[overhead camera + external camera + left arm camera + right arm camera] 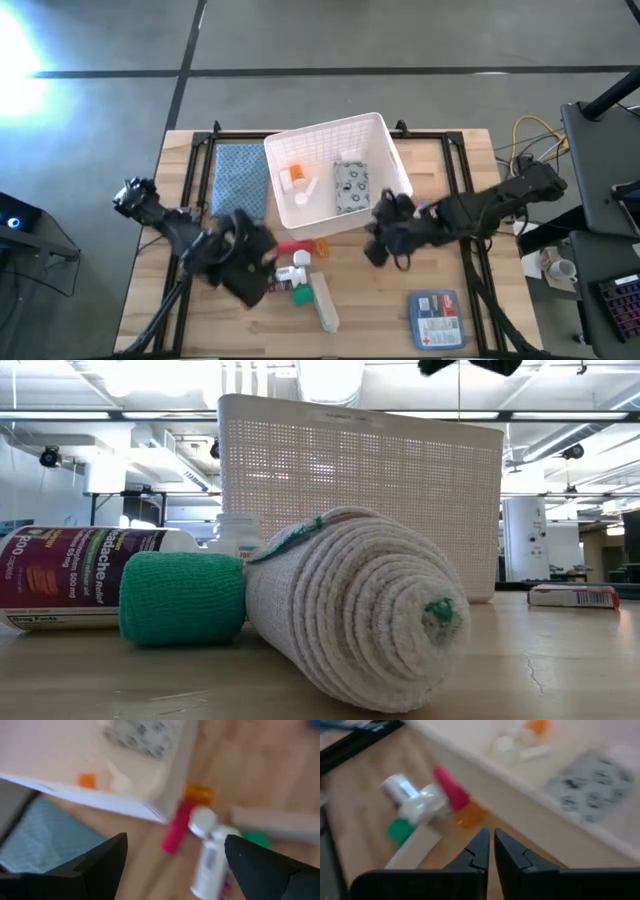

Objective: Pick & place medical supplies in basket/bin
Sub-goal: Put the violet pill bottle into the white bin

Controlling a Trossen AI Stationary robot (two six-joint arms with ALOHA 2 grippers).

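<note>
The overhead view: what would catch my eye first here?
The large white lattice-sided plastic basket at the table's far middle, already holding a grey patterned packet and an orange-capped vial. In front of it, two dark grippers flank a cluster of supplies: the left gripper open, the right gripper shut and empty.

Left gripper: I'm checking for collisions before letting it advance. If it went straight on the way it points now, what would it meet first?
Probably the white pill bottle, lying just ahead of the open left gripper, with the red piece beside it. Depth is unclear.
</note>
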